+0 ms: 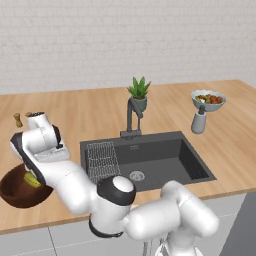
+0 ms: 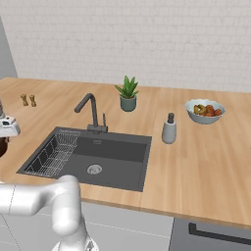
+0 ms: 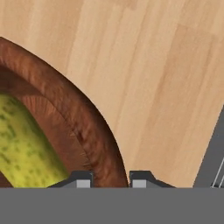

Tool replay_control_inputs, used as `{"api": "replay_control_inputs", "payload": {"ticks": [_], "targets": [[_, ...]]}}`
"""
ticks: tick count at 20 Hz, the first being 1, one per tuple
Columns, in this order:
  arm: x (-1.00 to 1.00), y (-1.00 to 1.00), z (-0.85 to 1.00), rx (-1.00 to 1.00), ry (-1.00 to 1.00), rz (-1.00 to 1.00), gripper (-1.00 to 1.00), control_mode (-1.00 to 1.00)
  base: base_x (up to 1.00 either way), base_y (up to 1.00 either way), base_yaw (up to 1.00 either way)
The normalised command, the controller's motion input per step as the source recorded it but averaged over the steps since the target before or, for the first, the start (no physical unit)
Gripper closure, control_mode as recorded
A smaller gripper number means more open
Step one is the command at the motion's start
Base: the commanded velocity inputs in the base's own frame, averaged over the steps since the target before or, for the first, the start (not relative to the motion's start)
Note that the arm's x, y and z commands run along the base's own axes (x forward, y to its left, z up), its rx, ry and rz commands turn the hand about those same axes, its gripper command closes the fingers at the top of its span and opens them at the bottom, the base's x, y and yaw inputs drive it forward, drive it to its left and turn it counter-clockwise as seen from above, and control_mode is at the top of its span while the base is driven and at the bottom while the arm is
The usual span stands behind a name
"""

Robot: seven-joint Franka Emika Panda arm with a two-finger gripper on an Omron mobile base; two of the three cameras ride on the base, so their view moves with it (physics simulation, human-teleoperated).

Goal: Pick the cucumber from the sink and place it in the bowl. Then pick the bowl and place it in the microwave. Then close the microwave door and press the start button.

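Cucumber (image 3: pixel 22 148) lies inside bowl (image 1: pixel 17 192), on surface (image 1: pixel 90 120) left of sink (image 1: pixel 150 157). Claw (image 3: pixel 109 179) straddles the bowl's rim, fingertips either side; clamped or not, cannot tell. Bowl looks rigid, weighty wood: rim is the hold; may tip.
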Motion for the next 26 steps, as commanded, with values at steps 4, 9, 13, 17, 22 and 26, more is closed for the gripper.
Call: {"api": "replay_control_inputs", "payload": {"ticks": [4, 9, 13, 17, 22, 26], "targets": [[-0.27, -0.06, 0.13, 0.00, -0.05, -0.16, 1.00, -1.00, 0.00, 0.00, 0.00], [-0.41, -0.10, 0.15, 0.04, -0.16, -0.13, 1.00, -1.00, 0.00, 0.00, 0.00], [-0.46, -0.10, 0.56, 0.00, -0.19, -0.17, 1.00, -1.00, 0.00, 0.00, 0.00], [-0.36, -0.26, 0.73, 0.00, -0.16, -0.25, 1.00, -1.00, 0.00, 0.00, 0.00], [-0.38, -0.65, 0.76, 0.00, -0.13, -0.27, 1.00, -1.00, 0.00, 0.00, 0.00], [-0.40, -0.80, 0.71, 0.00, -0.08, -0.29, 1.00, -1.00, 0.00, 0.00, 0.00]]}}
